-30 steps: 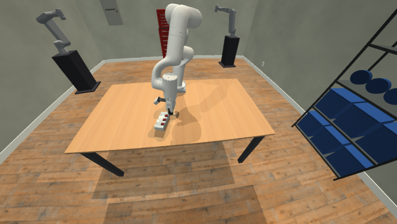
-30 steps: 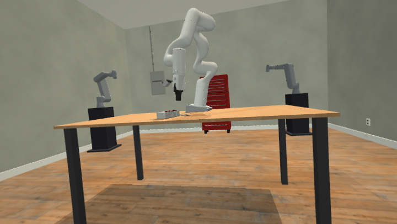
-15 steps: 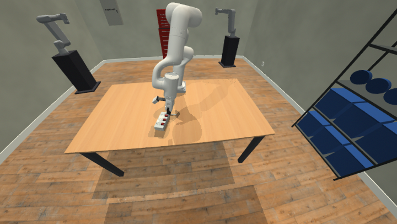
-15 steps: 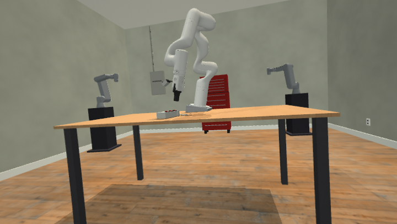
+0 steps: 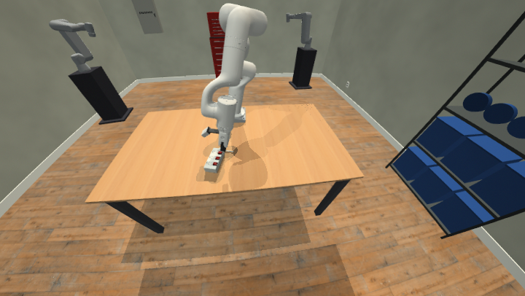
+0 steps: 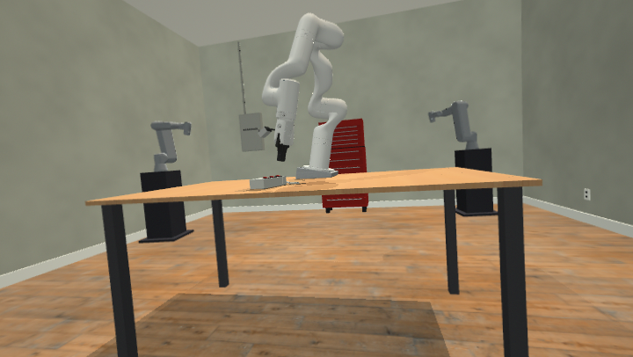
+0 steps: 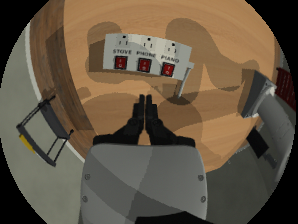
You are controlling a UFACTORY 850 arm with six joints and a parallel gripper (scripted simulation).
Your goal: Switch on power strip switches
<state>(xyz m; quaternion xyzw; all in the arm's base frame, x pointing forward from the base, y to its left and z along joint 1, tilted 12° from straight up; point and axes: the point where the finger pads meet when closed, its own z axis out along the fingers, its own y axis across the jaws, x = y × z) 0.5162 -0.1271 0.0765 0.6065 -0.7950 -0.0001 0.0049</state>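
A white power strip lies flat on the wooden table, right way up, with three red rocker switches in a row. It also shows in the exterior view. In the wrist view the strip reads STOVE at the left, a middle switch and PIANO at the right. My gripper is shut with nothing between the fingers. It points down and hangs above the table beside the middle of the strip's long side, clear of the switches.
The arm's base stands on the table just behind the strip. A short cable stub sticks out of the strip's end. Two other arms on black pedestals and a red cabinet stand off the table.
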